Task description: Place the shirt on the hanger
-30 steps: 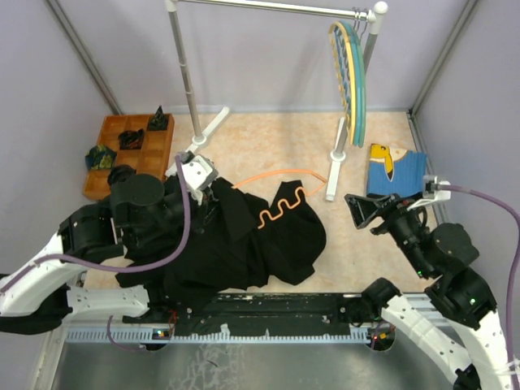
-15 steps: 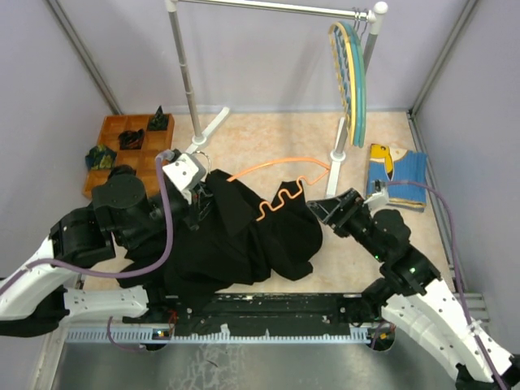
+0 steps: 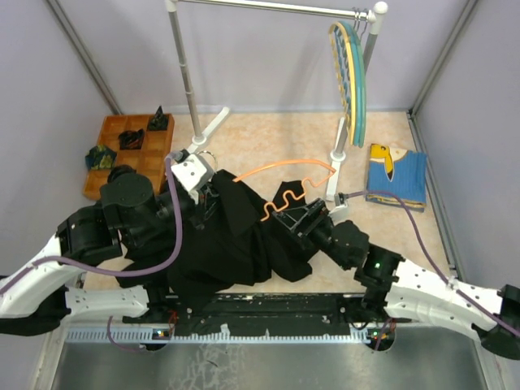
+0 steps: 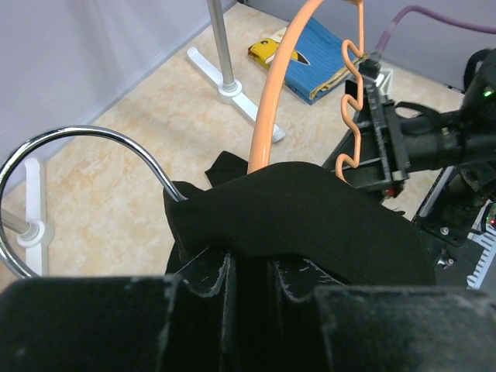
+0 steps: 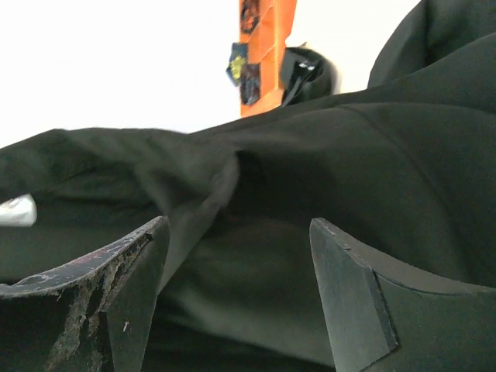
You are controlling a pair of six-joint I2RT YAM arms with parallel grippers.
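Beige speckled surface (image 3: 268, 142), walled in pale grey, carried the scene. Nearest the arm bases, a large black long-sleeved shirt of soft fabric (image 3: 236, 244) lay crumpled. The left end effector (image 3: 208, 197) was clenched at the neck of a thin orange plastic hanger (image 3: 280, 168), with a fold of the shirt draped over its fingers. The hanger's metal hook (image 4: 77, 133) curled out beside that fold. The right end effector (image 3: 302, 218) was released, jaws spread wide against the shirt's right edge, just under the hanger's wavy arm. Farther back on the left sat an orange compartment tray (image 3: 158, 154), and on the right lay a folded blue-and-yellow garment (image 3: 396, 172). Farthest stood a white clothes rail (image 3: 187, 73), where teal and yellow hangers (image 3: 351, 81) hung.
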